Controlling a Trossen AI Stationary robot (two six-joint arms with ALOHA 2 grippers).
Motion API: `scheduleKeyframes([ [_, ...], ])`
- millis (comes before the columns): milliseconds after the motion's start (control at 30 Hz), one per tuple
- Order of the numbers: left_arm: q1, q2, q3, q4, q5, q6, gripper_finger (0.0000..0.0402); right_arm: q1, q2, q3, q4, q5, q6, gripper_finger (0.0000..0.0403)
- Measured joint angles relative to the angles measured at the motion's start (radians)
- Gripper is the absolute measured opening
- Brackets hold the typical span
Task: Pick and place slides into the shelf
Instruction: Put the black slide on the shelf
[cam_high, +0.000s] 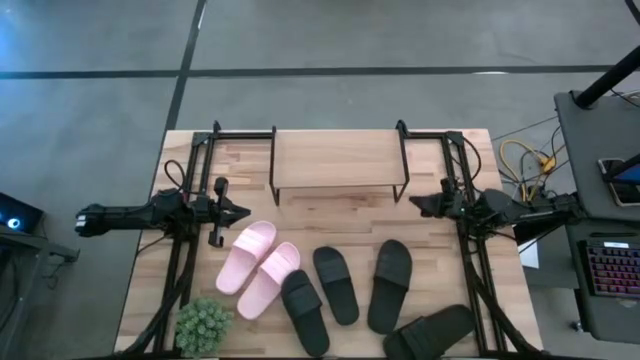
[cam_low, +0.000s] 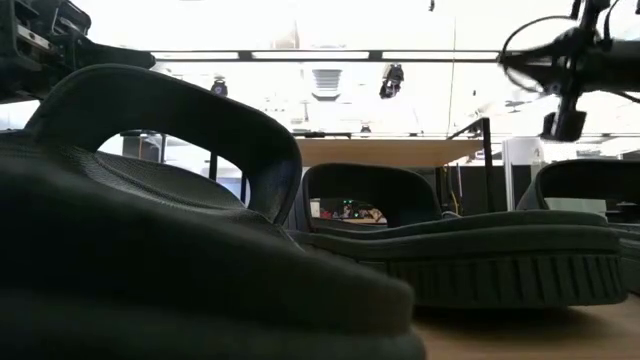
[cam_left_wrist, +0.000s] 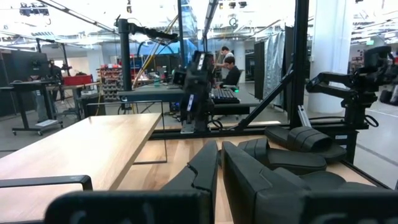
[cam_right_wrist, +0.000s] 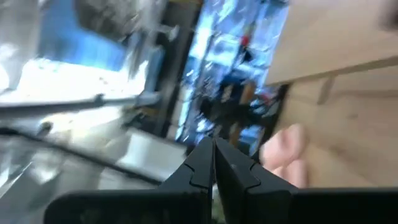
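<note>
The shelf (cam_high: 338, 160) stands on thin black legs at the far middle of the table, its light top board bare. Two pale pink slides (cam_high: 256, 268) lie side by side, soles down, left of centre. Several black slides (cam_high: 336, 284) lie soles down toward the near edge, one (cam_high: 432, 333) at the near right corner. My left gripper (cam_high: 240, 212) hovers shut, just left of the shelf and beyond the pink pair. My right gripper (cam_high: 415, 204) hovers shut by the shelf's right legs. The left wrist view shows the shelf board (cam_left_wrist: 74, 149) and black slides (cam_left_wrist: 305, 140) ahead of the shut fingers.
A small green plant (cam_high: 204, 323) sits at the near left corner. Black arm frames (cam_high: 180, 250) run along both table sides. In the low view a black slide (cam_low: 150, 230) fills the foreground. A bare strip of tabletop lies between shelf and slides. People sit at desks (cam_left_wrist: 230, 68) beyond the table.
</note>
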Motion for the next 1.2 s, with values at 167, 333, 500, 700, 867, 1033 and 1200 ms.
scheduleKeyframes([
  [167,0.000,-0.001,0.000,0.001,0.000,0.000,0.0010,0.003,0.049,0.001,0.158,-0.047,0.006,0.0009],
  [333,0.000,0.000,0.000,0.000,0.000,0.000,0.0010,0.003,0.211,0.166,0.223,-0.024,-0.115,0.0020],
  [500,0.000,0.000,0.000,0.000,-0.002,0.000,0.0010,0.003,0.497,0.462,-0.086,-0.024,-0.141,0.0049],
  [700,0.000,0.000,0.000,0.000,-0.003,0.000,0.0010,0.049,0.860,0.817,-0.657,-0.025,-0.039,0.0086],
  [867,0.000,0.000,0.000,0.000,-0.003,0.000,0.0010,0.146,1.086,1.086,-0.997,-0.017,0.001,0.0110],
  [1033,0.000,0.000,0.000,0.000,-0.002,0.000,0.0010,0.285,1.286,1.338,-1.409,0.001,0.124,0.0131],
  [1200,0.000,-0.001,0.000,0.001,-0.002,0.000,0.0010,0.432,1.462,1.515,-1.677,0.001,0.262,0.0154],
])
